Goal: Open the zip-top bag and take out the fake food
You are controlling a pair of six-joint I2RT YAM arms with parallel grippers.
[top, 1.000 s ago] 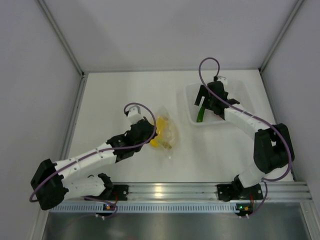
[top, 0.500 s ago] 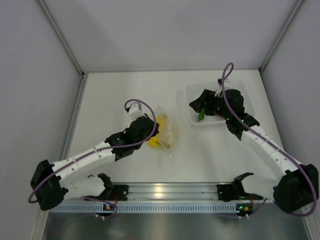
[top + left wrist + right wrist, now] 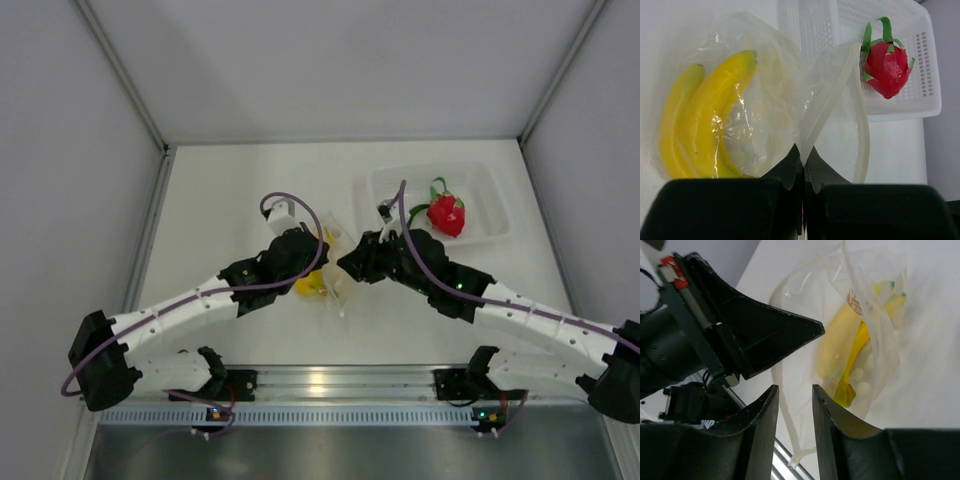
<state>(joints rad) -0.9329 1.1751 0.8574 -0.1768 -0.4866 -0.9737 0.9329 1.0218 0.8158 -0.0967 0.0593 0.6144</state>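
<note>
— Left claw (image 3: 803,156)?
— Clamped tight, pinching the whitish zip strip (image 3: 826,97) of the small clear crinkly plastic bag (image 3: 765,70).
— And the right claw (image 3: 795,410)?
— Narrowly parted, with the bag's other lip hanging in the gap — not visibly pinched.
— The bag itself?
— Mouth gaping, film wrinkled and glossy, a yellow plastic banana bunch (image 3: 705,115) inside. It lies on the white worktop (image 3: 230,180) between both claws, just left of the pale perforated plastic tray (image 3: 925,95), which holds a red toy fruit with green leaves (image 3: 886,65).

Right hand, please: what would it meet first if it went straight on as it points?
Most likely the bag: its zip rim lies just ahead of the right hand, though depth is unclear.
</note>
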